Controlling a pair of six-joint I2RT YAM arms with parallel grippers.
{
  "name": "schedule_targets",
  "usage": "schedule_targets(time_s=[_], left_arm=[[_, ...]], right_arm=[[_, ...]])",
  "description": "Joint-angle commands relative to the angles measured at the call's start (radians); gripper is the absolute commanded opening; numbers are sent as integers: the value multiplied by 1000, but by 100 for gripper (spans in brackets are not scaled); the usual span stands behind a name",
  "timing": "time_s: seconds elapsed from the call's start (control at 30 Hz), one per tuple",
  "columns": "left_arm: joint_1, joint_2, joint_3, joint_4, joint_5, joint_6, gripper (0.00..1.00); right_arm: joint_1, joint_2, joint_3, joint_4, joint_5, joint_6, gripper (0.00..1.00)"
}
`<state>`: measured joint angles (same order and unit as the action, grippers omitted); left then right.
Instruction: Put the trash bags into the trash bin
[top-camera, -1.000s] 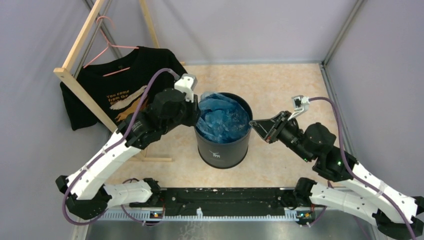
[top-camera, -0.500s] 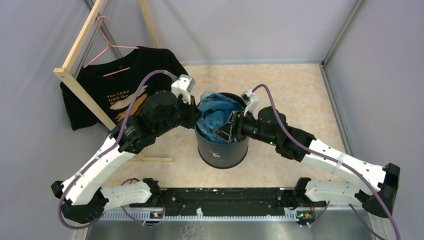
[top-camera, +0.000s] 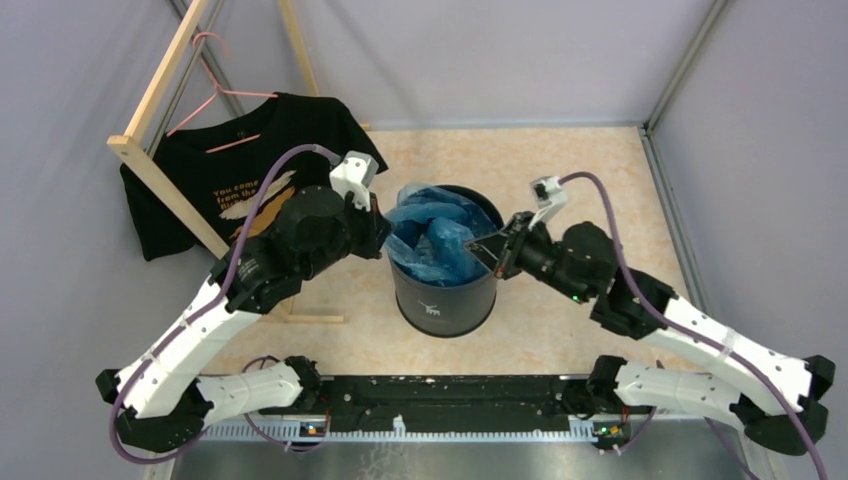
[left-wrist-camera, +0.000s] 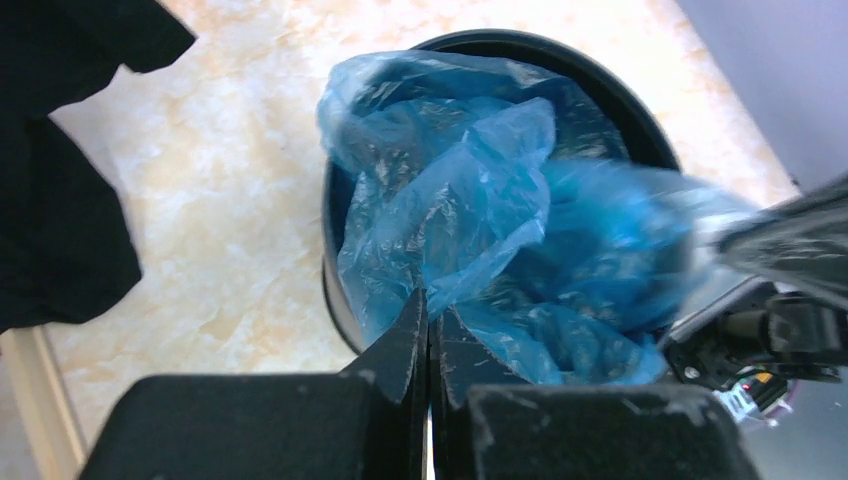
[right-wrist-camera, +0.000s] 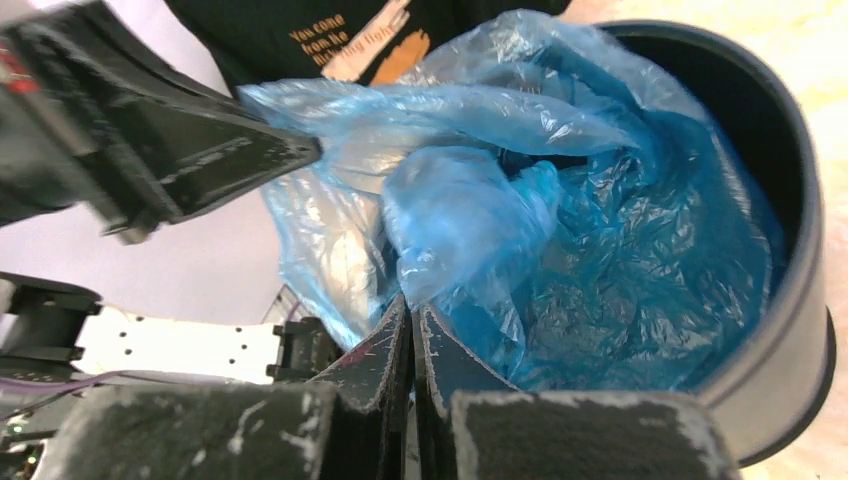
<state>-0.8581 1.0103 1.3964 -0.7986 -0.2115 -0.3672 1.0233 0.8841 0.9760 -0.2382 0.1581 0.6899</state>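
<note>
The trash bag (top-camera: 437, 245) is seen mostly inside the trash bin (top-camera: 445, 300). It is bunched in the mouth, with crumpled folds heaped above the rim and one flap drawn out over the bin's left rim. It is not yet seated.

Step in hand, as judged: stuffing.
- The left gripper (left-wrist-camera: 428, 312) is clenched at the bin's left rim with a fold of film pinched at its tips. The film is seen stretched to them in the right wrist view.
- The right gripper (right-wrist-camera: 411, 318) is closed at the bin's right rim, a lobe of the bag caught at its tips as far as can be told.

Next move, as judged: the pinched folds are to be pulled apart, outward past the bin's rim, then let go. Care is called for, since thin film may cling to the fingers and be dragged back out. The bin could also be tipped by a sideways pull.

Look of the bag: light blue, translucent, thin, heavily crinkled, glossy where stretched. Air appears trapped in the folds, so spring-back is to be expected.

A black T-shirt (top-camera: 250, 170) is noted well to the bin's left, apart from it.
</note>
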Motion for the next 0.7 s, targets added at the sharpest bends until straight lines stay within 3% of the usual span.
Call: schedule_targets(time_s=[0.0,0.33,0.67], left_arm=[[2,-1,6,-75,-117,8,0],[5,-11,-16,-125,-205,30,0],[22,32,0,-151,-287,82,0]], right_arm=[[7,-111,-11,-71,51,15,0],[6,-385,-136,-265,142,105,0],[6,-429,-56,-388,172,83,0]])
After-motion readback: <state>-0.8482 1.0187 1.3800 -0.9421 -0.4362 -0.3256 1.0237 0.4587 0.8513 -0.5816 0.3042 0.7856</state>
